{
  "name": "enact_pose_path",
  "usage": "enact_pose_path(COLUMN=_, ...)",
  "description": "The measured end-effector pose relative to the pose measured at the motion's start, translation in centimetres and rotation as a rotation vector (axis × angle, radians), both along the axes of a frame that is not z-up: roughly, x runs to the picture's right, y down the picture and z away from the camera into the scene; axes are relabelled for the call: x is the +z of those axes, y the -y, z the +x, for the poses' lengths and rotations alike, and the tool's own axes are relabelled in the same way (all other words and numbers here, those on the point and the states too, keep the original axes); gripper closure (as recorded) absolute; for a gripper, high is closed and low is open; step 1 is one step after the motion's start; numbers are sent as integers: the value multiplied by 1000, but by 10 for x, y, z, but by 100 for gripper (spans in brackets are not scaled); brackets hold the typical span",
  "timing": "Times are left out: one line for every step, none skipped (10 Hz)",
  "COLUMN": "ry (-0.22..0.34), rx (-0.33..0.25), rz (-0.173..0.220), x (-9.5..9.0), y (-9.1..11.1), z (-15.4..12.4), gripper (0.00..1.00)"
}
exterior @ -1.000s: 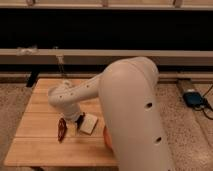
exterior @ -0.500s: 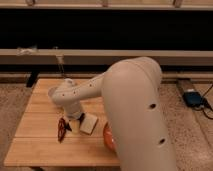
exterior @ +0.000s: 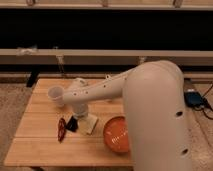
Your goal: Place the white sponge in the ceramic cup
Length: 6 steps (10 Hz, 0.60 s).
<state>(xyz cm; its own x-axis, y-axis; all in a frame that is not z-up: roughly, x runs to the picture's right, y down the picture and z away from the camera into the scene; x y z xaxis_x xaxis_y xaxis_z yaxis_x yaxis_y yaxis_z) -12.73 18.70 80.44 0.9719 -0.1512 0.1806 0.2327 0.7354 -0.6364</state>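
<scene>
The sponge lies flat on the desk, near the middle and just left of the orange bowl. The pincer hangs over the sponge's left end, pointing down. The wrist hides most of the pincer, but its jaws stand spread apart with nothing in them, and the sponge rests on the wood. So I take the step in hand to be the grasp.

To do it well, I'd centre the 2 jaws across the sponge's short side and come straight down until they straddle it. Then close gently, since a soft block squashes and can slip out if pinched at a corner. A black slab and a thin red item sit just beside the sponge on its left. The jaw on that side has to drop between slab and sponge without nudging either. The cup stands upright toward the back left of the desk, near the wrist but apart from it. Its mouth looks small, so I'd carry the sponge end-down.

The arm comes in from the right foreground. Its thick upper link rises, then the forearm runs left across the desk with the wrist bent downward.
</scene>
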Motion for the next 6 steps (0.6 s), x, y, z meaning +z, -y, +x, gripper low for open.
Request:
enact_pose_path(ry=27, rx=-25, rz=-3, x=2, y=-3, z=0, gripper=20)
enact_pose_path(ry=44, rx=-47, rz=-6, x=4, y=-8, z=-1, gripper=20)
enact_pose_path(ry=54, rx=-61, rz=-9, x=7, y=-12, z=0, gripper=20)
enact_pose_path(ry=61, rx=-77, rz=-11, x=11, y=-17, z=4, gripper=20)
enact_pose_path(ry=64, rx=-87, rz=-11, x=14, y=-20, z=6, gripper=20)
enact_pose_path(ry=62, rx=-92, rz=-11, x=17, y=-22, z=11, gripper=20)
